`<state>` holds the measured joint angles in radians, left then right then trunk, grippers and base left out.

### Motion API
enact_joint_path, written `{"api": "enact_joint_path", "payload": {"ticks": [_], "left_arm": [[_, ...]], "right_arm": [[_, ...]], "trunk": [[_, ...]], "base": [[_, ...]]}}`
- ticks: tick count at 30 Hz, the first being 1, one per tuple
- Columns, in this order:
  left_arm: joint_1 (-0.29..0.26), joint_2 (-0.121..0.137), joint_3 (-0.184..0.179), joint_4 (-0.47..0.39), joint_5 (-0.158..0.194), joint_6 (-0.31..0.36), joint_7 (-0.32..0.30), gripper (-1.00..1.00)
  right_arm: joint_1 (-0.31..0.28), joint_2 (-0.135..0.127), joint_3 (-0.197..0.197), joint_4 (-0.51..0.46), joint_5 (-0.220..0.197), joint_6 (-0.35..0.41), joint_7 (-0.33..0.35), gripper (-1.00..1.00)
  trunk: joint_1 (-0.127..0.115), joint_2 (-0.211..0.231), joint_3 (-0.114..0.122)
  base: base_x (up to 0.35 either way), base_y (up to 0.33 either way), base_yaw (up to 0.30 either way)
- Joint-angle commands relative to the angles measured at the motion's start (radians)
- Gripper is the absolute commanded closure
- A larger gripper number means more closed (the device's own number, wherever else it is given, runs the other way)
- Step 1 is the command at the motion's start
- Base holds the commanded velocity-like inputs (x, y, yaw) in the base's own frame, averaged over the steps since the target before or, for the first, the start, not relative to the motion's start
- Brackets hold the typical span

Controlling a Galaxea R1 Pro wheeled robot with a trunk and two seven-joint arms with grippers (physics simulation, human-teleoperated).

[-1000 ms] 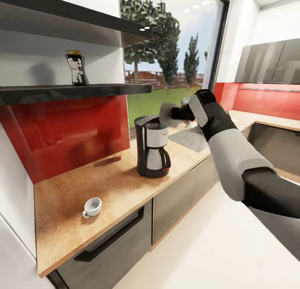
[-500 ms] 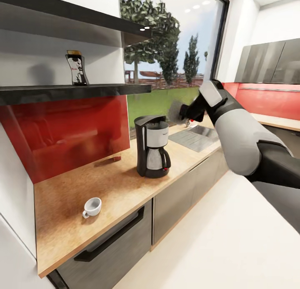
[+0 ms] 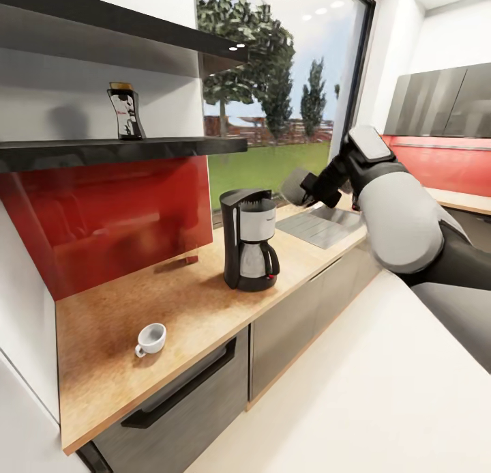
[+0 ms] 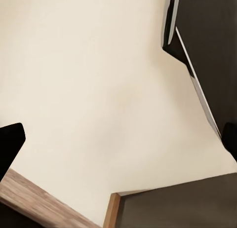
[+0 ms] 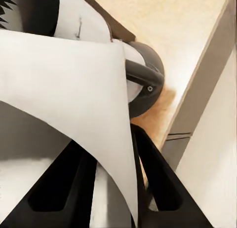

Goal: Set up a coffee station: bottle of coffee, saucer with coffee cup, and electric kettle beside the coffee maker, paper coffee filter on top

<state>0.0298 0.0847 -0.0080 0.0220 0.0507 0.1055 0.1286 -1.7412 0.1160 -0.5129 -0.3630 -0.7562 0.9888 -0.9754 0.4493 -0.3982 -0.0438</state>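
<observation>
The right gripper (image 5: pixel 116 188) has its fingers (image 5: pixel 163 188) pinched on the paper filter (image 3: pixel 293 186), right of the coffee maker (image 3: pixel 249 241). Carry it level over the machine's top before letting go. The left fingers are open and empty.

Left wrist cam: mostly pale cream floor (image 4: pixel 98 90), no task objects. Glossy dark grey cabinet fronts (image 4: pixel 207 40) along one edge with a thin light strip at their base, another dark panel (image 4: pixel 177 203) with a tan wood edge in a corner, and a strip of wood-grain surface (image 4: pixel 39 201) beside it. Black gripper fingertips (image 4: pixel 9 144) poke in at opposite edges, well apart, nothing between them
</observation>
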Motion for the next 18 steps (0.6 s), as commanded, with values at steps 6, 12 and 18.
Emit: {"api": "enact_joint_path", "payload": {"ticks": [6, 12, 18], "left_arm": [[0.003, 0.000, -0.001, -0.002, 0.006, 0.002, 0.003, -1.00], [0.003, -0.001, 0.000, -0.002, 0.008, 0.004, 0.004, -1.00], [0.002, -0.003, 0.002, -0.003, 0.006, 0.005, 0.005, -1.00]], "right_arm": [[-0.077, 0.002, -0.003, -0.007, -0.353, -0.195, -0.461, 1.00], [-0.091, 0.030, 0.000, -0.131, -0.481, -0.268, -0.595, 1.00], [-0.092, 0.042, 0.000, -0.139, -0.487, -0.271, -0.595, 1.00]], "trunk": [[0.001, -0.002, -0.002], [0.001, -0.002, -0.002], [0.001, -0.002, -0.002]], "base": [[0.000, 0.000, 0.000], [0.000, 0.000, 0.000], [0.059, -0.027, 0.000]]}}
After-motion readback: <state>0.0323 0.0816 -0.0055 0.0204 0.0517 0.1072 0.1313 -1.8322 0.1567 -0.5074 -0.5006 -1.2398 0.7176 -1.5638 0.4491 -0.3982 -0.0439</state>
